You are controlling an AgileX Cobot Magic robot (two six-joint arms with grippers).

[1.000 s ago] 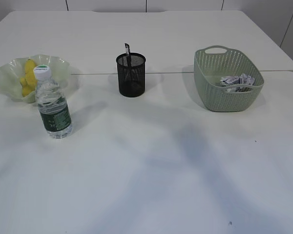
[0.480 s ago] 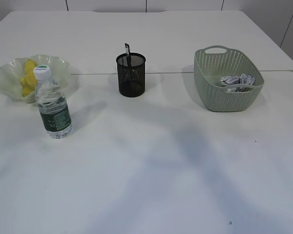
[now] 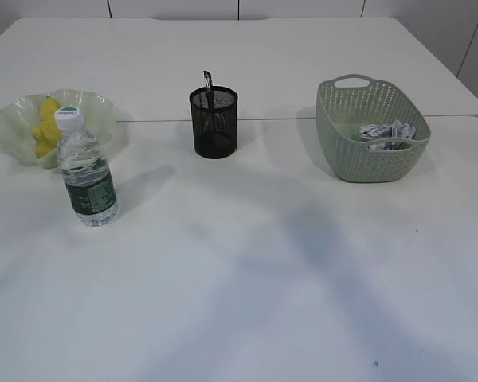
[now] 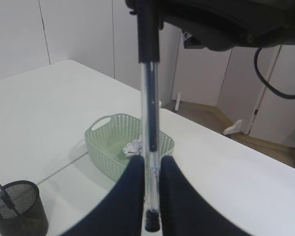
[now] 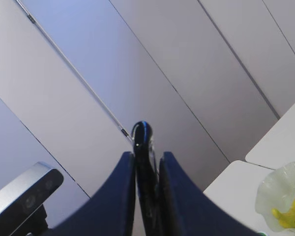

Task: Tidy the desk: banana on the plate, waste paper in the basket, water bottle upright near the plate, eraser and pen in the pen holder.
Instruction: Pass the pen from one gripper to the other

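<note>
Both pincers, left (image 4: pixel 151 169) and right (image 5: pixel 146 164), grip one pen (image 4: pixel 150 123) aloft.

Far left: yellow banana (image 3: pixel 45 126) lying in translucent wavy green plate (image 3: pixel 99 111); clear water bottle (image 3: pixel 85 169) upright just before it. Centre: black mesh pen holder (image 3: pixel 215 123). Far right: crumpled waste paper (image 3: pixel 388 133) inside sage-green basket (image 3: pixel 346 143). White desk (image 3: pixel 247 270) beneath

banana (image 3: pixel 45 126): 1 | plate (image 3: pixel 98 109): 1 | water bottle (image 3: pixel 86 171): 1 | pen holder (image 3: pixel 214 122): 1 | basket (image 3: pixel 370 130): 1 | waste paper (image 3: pixel 388 132): 1 ball | pens: 2, one in the holder (image 3: pixel 209 86), one clear-barrelled pen (image 4: pixel 150 123) between fingers | desk (image 3: pixel 247 270): 1
</note>
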